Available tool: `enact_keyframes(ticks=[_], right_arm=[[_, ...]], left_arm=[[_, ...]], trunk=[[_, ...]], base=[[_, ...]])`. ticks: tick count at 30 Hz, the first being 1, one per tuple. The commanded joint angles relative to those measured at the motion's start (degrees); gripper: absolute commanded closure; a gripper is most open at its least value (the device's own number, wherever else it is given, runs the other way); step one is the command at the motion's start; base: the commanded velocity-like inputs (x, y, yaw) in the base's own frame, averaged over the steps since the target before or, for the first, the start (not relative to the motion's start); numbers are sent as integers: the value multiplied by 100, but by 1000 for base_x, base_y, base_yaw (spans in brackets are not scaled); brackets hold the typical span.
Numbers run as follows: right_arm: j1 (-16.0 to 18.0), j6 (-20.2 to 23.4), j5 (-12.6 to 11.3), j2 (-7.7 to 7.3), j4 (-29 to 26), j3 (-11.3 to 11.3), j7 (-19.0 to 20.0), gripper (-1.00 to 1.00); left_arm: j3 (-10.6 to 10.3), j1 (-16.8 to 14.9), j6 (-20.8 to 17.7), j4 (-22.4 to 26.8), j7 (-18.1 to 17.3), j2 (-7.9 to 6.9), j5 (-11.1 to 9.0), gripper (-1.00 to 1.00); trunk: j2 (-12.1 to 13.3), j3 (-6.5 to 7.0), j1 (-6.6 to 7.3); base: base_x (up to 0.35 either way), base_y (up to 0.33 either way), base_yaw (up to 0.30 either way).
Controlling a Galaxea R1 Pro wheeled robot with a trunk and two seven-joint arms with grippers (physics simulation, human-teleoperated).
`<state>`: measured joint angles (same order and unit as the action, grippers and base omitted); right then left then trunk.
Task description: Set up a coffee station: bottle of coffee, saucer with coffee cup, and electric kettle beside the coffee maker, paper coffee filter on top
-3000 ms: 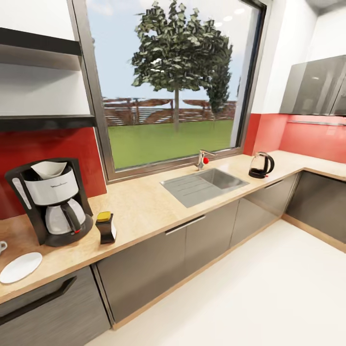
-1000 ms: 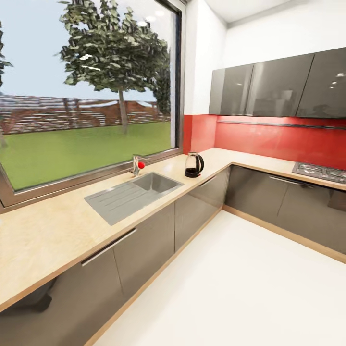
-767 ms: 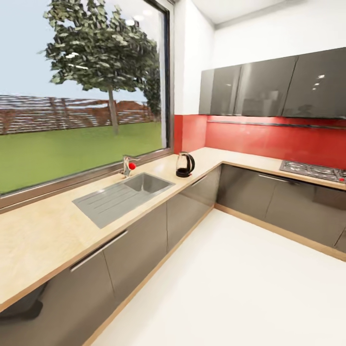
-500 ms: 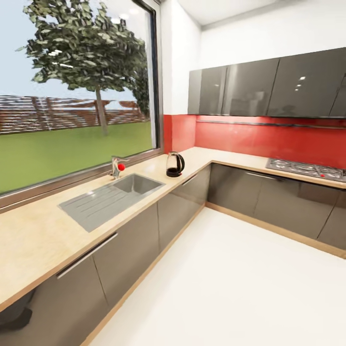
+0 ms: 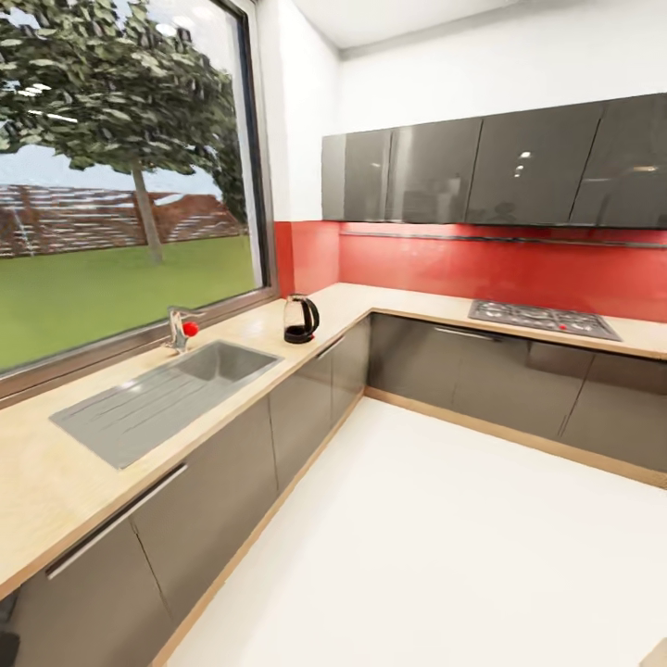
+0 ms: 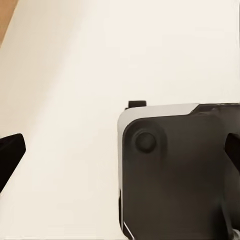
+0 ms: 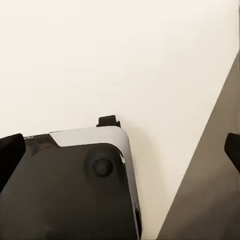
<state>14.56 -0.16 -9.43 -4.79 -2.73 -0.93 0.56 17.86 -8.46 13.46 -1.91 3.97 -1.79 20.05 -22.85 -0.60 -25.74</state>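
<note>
**Electric kettle stands far along the table while both claws hang over the floor**

Both arms point downward. In the left wrist view the left claw [image 6: 120, 155] looks down on the pale floor [image 6: 75, 75], its two dark fingertips [image 6: 10, 152] at opposite edges of the picture, so it stands wide with nothing between them. Beneath it sits a corner of the robot's dark base [image 6: 175, 170] with its light rim. The right claw [image 7: 120, 152] hangs the same way in the right wrist view: fingertips [image 7: 10, 150] far apart, wide and empty, above the same base [image 7: 70, 190] and the floor [image 7: 100, 50], with a dark cabinet front [image 7: 215, 190] just beside it.

The electric kettle [image 5: 300, 320], clear-bodied with a black handle and base, stands upright on the wooden table [image 5: 37, 482] in the head view, well apart from both claws, near the corner where the table turns under the red backsplash [image 5: 408, 264]. Between the kettle and the near end of the table lies the steel sink [image 5: 162, 394]; its basin looks empty. A tap with a red knob [image 5: 183, 329] stands behind it, by the window [image 5: 120, 185]. Past the corner, a gas hob [image 5: 542, 318] is set into the table below the grey wall cabinets [image 5: 482, 167].
</note>
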Motion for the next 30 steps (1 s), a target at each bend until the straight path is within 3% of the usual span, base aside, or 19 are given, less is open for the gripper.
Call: enact_keyframes(ticks=[1,20,30], right_arm=[[3,-2,-50,1,1,-13,6,-100],[3,-2,-41,13,1,-30,-28,-100],[3,-8,-41,13,6,-30,-22,-100]], left_arm=[[31,-7,35,-20,34,-13,61,-100],[24,-7,42,-20,34,-49,68,-100],[24,-7,42,-18,34,-49,68,-100]], trunk=[[-7,-6,-5],[-7,-6,-5],[-7,-6,-5]], base=[[275,0,-193],[328,-3,-26],[302,-160,0]])
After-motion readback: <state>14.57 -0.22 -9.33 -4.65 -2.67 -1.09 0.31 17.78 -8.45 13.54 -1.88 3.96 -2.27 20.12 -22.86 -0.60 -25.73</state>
